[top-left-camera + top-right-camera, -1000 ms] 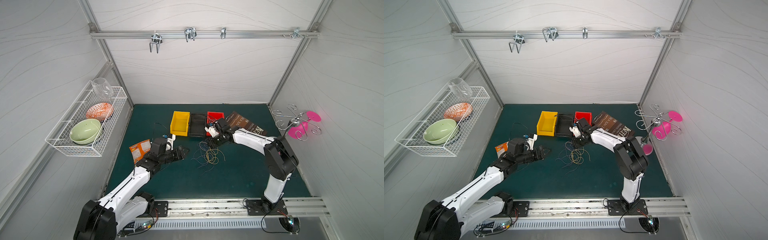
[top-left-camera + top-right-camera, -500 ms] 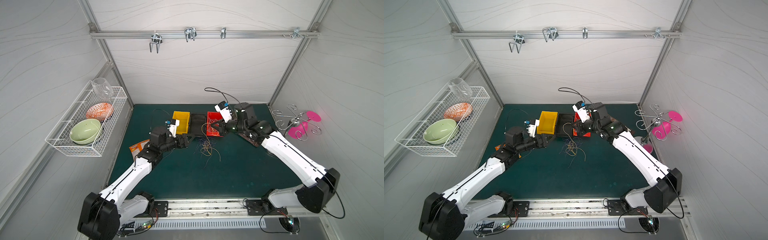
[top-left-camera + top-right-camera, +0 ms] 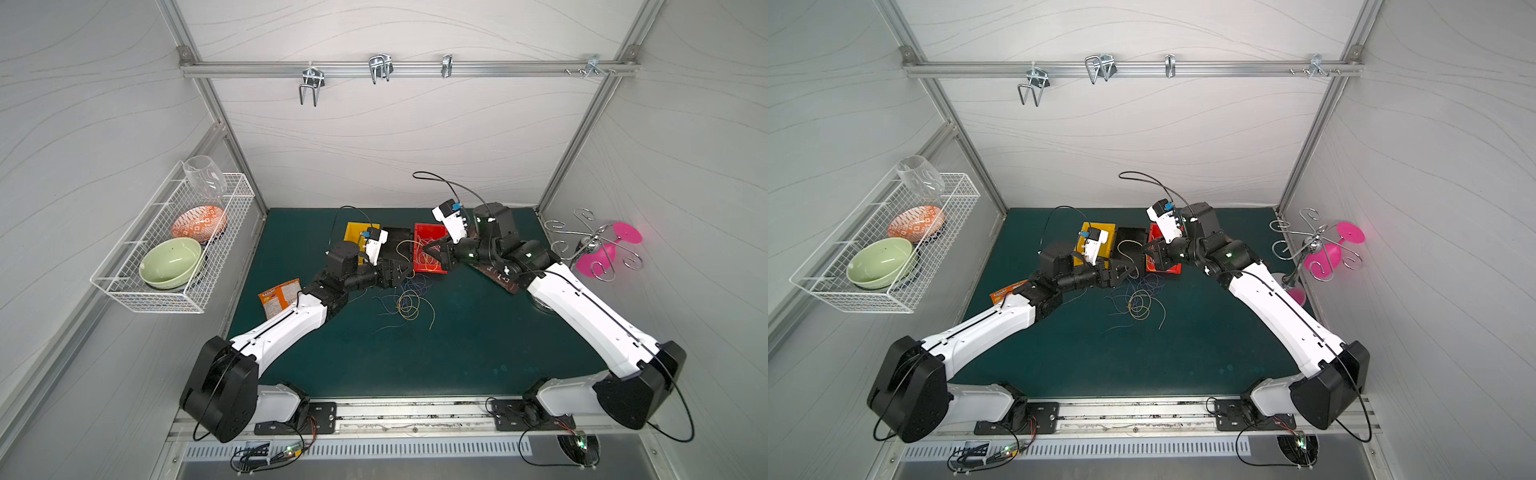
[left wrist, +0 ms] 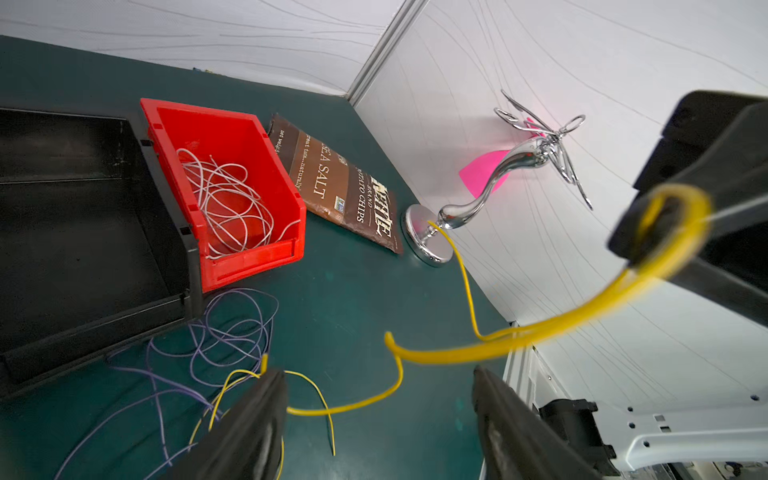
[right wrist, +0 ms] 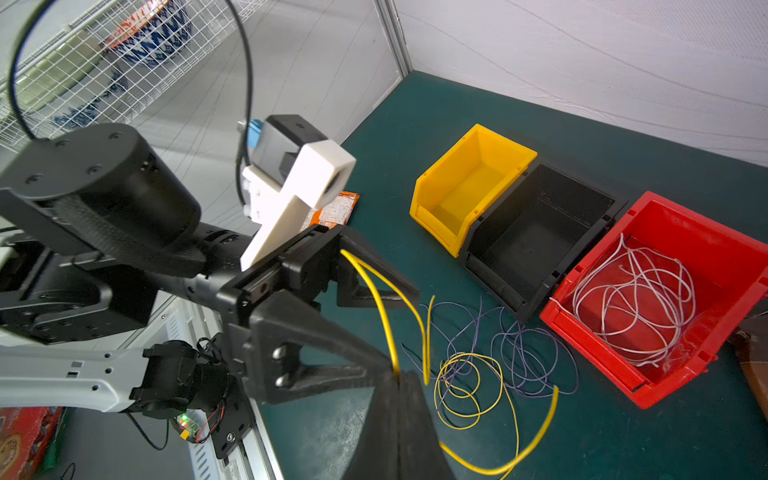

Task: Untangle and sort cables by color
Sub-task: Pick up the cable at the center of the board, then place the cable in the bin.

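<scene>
Aloft, right end effector (image 5: 399, 378) on cable (image 5: 380, 307)

White panelled walls (image 3: 395, 137) with faint wavy lines enclose a dark green desk (image 3: 457, 365). Aluminium posts (image 3: 225, 137) mark the rear corners, and a rail (image 3: 519, 68) across the back wall carries metal hooks (image 3: 379, 70). A wire basket (image 3: 137, 291) on the left wall holds a green bowl (image 3: 170, 262), an orange patterned bowl (image 3: 199, 222) and a clear glass (image 3: 205, 180). A chrome stand (image 3: 590, 245) with pink glasses (image 3: 598, 262) stands by the right wall. Lighting is even.
</scene>
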Controlling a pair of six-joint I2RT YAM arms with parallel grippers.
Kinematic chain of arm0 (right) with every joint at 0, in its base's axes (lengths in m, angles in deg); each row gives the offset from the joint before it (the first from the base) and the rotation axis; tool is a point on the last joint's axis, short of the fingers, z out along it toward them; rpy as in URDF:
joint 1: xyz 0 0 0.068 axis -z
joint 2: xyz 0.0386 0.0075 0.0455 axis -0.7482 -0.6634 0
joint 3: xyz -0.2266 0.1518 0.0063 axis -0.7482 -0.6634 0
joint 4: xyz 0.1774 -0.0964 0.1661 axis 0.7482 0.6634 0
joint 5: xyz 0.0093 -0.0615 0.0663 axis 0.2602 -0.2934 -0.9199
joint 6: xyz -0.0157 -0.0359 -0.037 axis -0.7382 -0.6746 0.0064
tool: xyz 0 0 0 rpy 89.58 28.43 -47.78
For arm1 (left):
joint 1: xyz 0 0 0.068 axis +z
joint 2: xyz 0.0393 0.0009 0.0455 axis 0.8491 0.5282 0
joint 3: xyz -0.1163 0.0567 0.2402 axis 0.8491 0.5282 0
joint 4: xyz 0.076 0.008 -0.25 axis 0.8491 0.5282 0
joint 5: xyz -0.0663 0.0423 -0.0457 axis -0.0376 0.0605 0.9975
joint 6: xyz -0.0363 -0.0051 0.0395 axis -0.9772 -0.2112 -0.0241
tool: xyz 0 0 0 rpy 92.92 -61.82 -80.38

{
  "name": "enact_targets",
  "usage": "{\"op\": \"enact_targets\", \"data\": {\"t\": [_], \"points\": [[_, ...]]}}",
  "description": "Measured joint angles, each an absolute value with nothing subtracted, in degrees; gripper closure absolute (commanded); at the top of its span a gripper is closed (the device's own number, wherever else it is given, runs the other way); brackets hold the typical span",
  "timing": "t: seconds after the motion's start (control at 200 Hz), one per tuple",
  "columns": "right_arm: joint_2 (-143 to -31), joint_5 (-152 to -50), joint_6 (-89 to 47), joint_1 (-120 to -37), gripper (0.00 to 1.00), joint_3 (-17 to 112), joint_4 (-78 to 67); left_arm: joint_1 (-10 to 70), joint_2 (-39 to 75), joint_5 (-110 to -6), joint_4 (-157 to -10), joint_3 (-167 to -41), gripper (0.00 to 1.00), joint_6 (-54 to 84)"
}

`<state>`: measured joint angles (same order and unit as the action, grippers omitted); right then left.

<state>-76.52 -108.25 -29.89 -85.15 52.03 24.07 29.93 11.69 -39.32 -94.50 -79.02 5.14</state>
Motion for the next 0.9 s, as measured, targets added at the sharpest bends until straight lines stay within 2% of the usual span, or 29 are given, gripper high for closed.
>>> {"op": "enact_targets", "data": {"t": [0.105,0.195,0.26,0.49,0.57,0.9], "points": [[-76.35,-108.31,-29.41,-85.15,1.00,51.94,24.02,29.78,13.61,-39.15,-95.85,-79.57,0.48,4.59],[-76.02,-108.49,-28.97,-85.10,1.00,51.62,24.00,29.47,14.47,-38.89,-96.53,-80.38,0.63,4.20],[-75.80,-108.55,-28.77,-85.04,1.00,51.33,23.87,29.29,14.58,-38.62,-97.10,-80.83,0.69,4.18],[-75.89,-108.47,-27.50,-83.90,1.00,50.68,22.60,29.21,13.90,-38.91,-96.97,-81.32,0.62,5.12],[-76.79,-108.12,-27.40,-83.55,1.00,50.87,21.64,29.21,12.37,-39.91,-95.90,-81.18,0.54,5.79],[-88.57,-102.89,-27.46,-82.83,1.00,56.18,17.97,29.34,-2.17,-51.06,-84.38,-76.27,0.37,11.00]]}}
